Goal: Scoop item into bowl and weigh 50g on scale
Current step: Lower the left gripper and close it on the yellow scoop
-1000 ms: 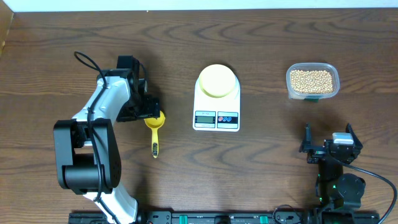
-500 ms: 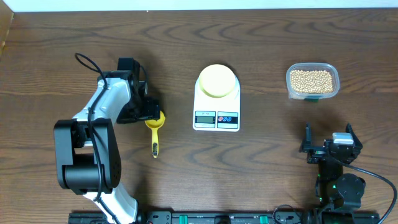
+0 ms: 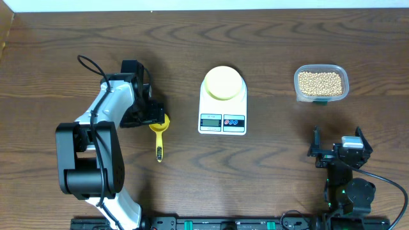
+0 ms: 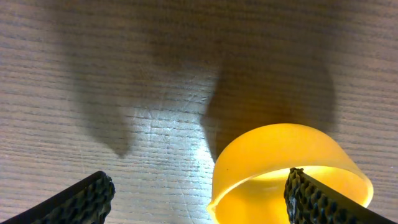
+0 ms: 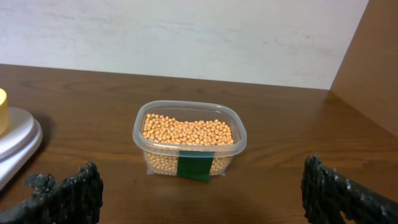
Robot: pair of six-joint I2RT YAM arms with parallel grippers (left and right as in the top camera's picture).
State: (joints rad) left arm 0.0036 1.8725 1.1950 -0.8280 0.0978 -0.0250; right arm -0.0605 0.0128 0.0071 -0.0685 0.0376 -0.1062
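Beans (image 5: 189,132) fill a clear tub (image 3: 321,83) right of the scale (image 3: 222,101); its green label (image 5: 193,168) is unreadable. Left gripper (image 3: 155,115) wide apart over the yellow scoop (image 3: 159,131), holding nothing; right gripper (image 3: 337,149) wide, empty. Nothing moved since half a second ago.

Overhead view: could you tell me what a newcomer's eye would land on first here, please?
Probably the white scale at table centre with the pale-yellow bowl on its platform. Next, the clear tub of tan beans far right, and the left gripper, fingers open, over the yellow scoop.
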